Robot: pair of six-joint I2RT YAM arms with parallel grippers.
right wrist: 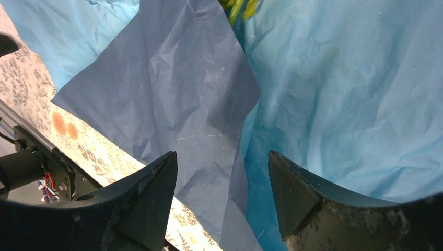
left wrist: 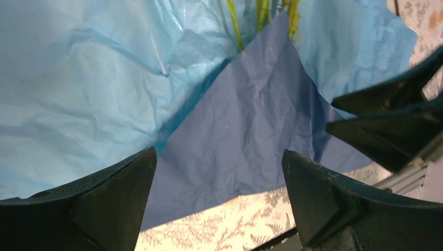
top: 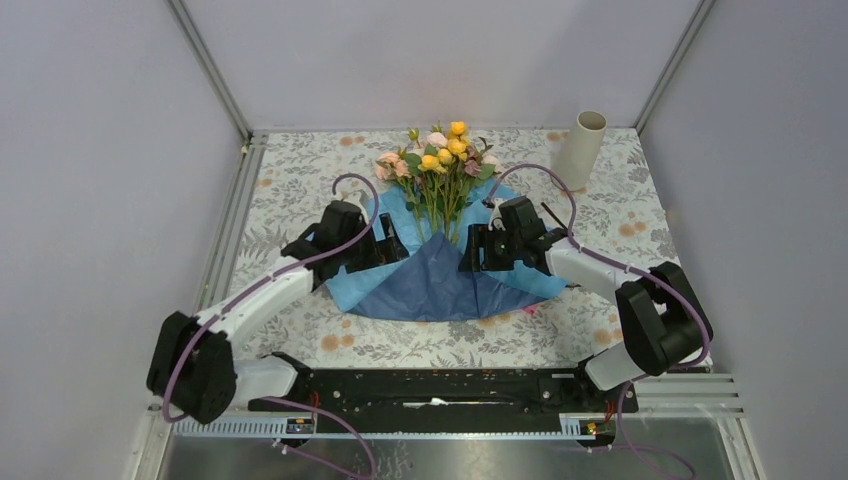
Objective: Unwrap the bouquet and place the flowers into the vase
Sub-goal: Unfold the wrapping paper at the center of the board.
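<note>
Both grippers poised spread over the loosened wrap; flowers not yet lifted.

The left gripper (top: 396,246) is hanging with jaws fully parted, holding nothing. The right gripper (top: 470,250) is likewise standing apart, with the dark blue flap (right wrist: 172,89) passing beneath its gap, unpinched. The flowers (top: 440,155) are lying just ahead of both sets of fingertips, stems running under that flap. The grippers are judged to be flanking it for peeling. The vase (top: 580,148) is standing well beyond the right gripper, outward. A floral tablecloth (top: 290,180) is covering the table, and pale grey walls (top: 90,150) are enclosing it.

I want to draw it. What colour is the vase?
The vase is plain beige, clearest from the top camera.
</note>
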